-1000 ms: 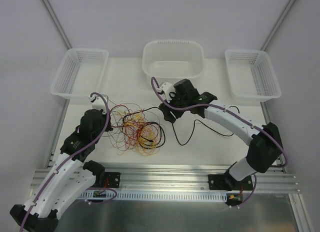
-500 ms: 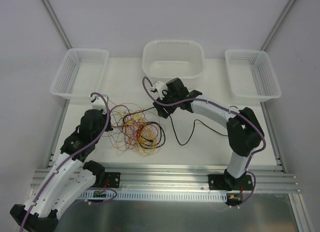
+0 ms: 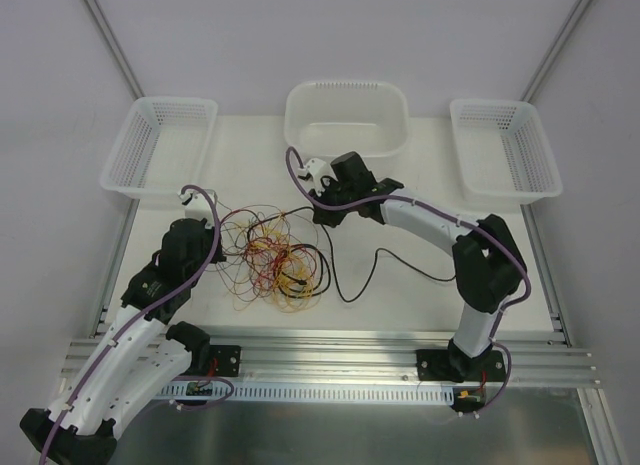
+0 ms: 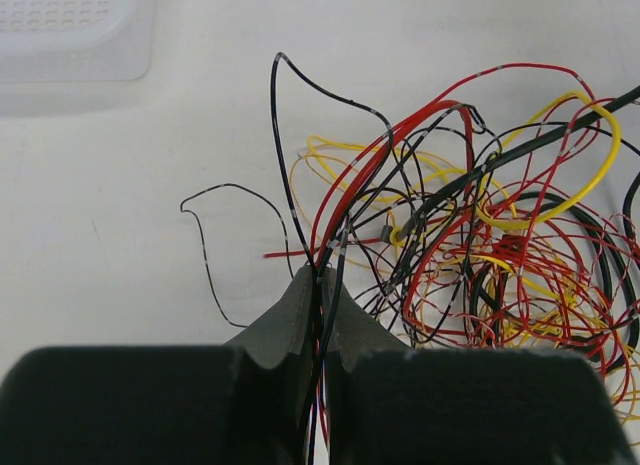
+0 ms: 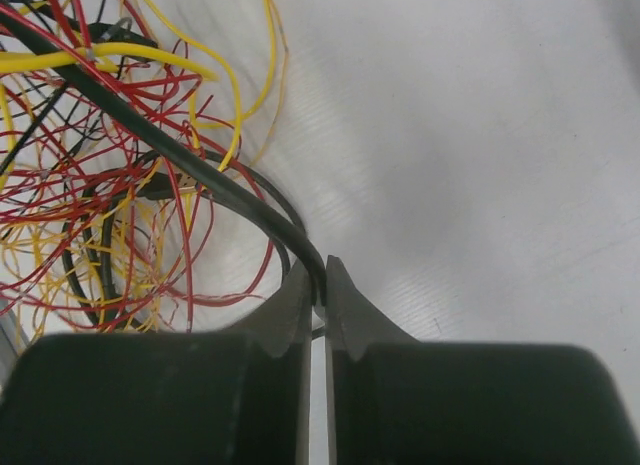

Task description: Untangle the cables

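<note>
The cables (image 3: 275, 260) lie in a tangled clump of thin red, yellow and black wires on the table's left half. A thicker black cable (image 3: 400, 260) trails from the clump to the right. My left gripper (image 3: 215, 235) sits at the clump's left edge. In the left wrist view it (image 4: 322, 275) is shut on a few thin black and red strands of the clump (image 4: 480, 245). My right gripper (image 3: 325, 217) is at the clump's upper right edge. In the right wrist view it (image 5: 322, 277) is shut on the thick black cable (image 5: 200, 175), beside the red and yellow wires (image 5: 110, 185).
Three white mesh baskets stand along the back: left (image 3: 160, 145), middle (image 3: 345, 115) and right (image 3: 505, 150). A corner of the left basket (image 4: 70, 30) shows in the left wrist view. A metal rail (image 3: 330, 350) runs along the near edge.
My right arm swung left to the clump and its gripper closed on the thick black cable. The cable's loose loop shifted on the table. The left arm stayed put.
</note>
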Robot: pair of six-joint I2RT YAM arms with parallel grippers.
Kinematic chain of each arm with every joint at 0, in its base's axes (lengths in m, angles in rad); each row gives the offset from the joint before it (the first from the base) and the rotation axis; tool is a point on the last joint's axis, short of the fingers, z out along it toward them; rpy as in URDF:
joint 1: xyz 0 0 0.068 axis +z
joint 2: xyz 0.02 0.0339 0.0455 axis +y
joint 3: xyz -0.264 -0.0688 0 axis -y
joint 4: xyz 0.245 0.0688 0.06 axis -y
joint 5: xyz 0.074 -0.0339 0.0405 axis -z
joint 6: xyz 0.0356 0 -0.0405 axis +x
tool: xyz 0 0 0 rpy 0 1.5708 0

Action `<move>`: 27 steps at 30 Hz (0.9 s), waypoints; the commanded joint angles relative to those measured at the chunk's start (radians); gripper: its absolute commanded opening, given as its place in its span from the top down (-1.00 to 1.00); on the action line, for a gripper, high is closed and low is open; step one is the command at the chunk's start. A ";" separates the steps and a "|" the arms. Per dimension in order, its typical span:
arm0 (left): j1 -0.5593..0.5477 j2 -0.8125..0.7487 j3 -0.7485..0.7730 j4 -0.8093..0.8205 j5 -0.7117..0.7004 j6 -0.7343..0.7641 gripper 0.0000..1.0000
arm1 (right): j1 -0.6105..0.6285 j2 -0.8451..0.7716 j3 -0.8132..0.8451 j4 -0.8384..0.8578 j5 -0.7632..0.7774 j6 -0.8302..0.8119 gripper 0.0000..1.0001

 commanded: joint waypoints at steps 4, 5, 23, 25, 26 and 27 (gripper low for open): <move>0.012 -0.004 -0.009 0.025 -0.068 0.000 1.00 | 0.001 -0.290 0.015 -0.094 0.015 0.032 0.99; 0.012 -0.010 -0.010 0.024 -0.075 0.000 1.00 | -0.001 -0.327 0.027 -0.121 0.029 0.046 0.99; 0.058 0.031 0.010 -0.036 -0.237 -0.071 1.00 | -0.223 -0.931 0.130 -0.362 0.225 0.236 0.99; 0.062 0.033 0.011 -0.039 -0.247 -0.077 1.00 | -0.240 -0.971 0.139 -0.363 0.331 0.241 0.99; 0.065 0.034 0.013 -0.041 -0.252 -0.080 1.00 | -0.245 -0.986 0.142 -0.356 0.340 0.250 0.99; 0.066 0.036 0.013 -0.044 -0.255 -0.083 1.00 | -0.246 -1.014 0.144 -0.347 0.392 0.250 0.99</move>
